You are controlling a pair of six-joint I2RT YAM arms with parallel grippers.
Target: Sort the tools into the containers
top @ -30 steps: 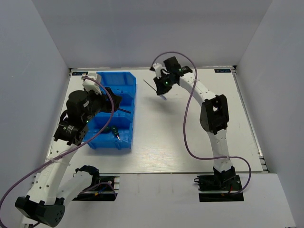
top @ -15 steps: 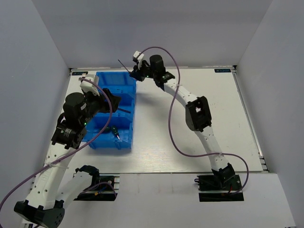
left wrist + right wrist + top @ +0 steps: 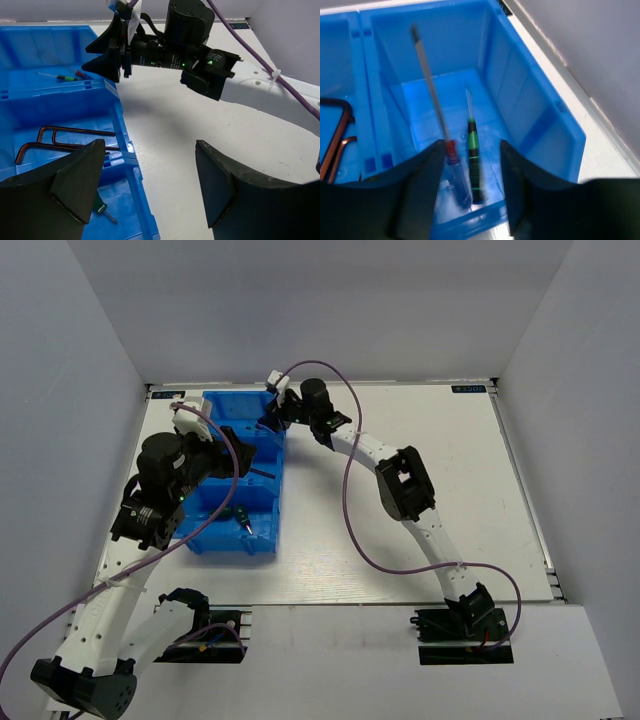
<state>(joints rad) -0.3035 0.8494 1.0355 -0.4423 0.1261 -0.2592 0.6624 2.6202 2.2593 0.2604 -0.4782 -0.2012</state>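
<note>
The left arm hangs over the near left part of the containers, a row of three joined blue bins standing at the left of the white counter. The left fingers are spread wide with nothing between them, and in the left wrist view they sit above the right-hand wall of the row.

Below them, the near bin holds a green-handled screwdriver, partly hidden behind one finger. The middle bin holds the dark reddish-brown hex keys, lying flat on its floor with their long shafts roughly parallel. How many lie there cannot be counted with certainty.

Just let go and still dropping into the far bin is a blue-handled screwdriver with a red collar and a long thin shaft reaching toward the bin's far wall. Already lying in the bin is a slim dark screwdriver with green bands.

The right arm stretches from its base at the near right across the counter. The right fingers are over the far bin's right edge. They stand apart, and the gap is much wider than either handle. In the right wrist view the blue handle is blurred and shows low in the gap, close to one finger. Whether it touches that finger cannot be told, but the fingers do not pinch it.
</note>
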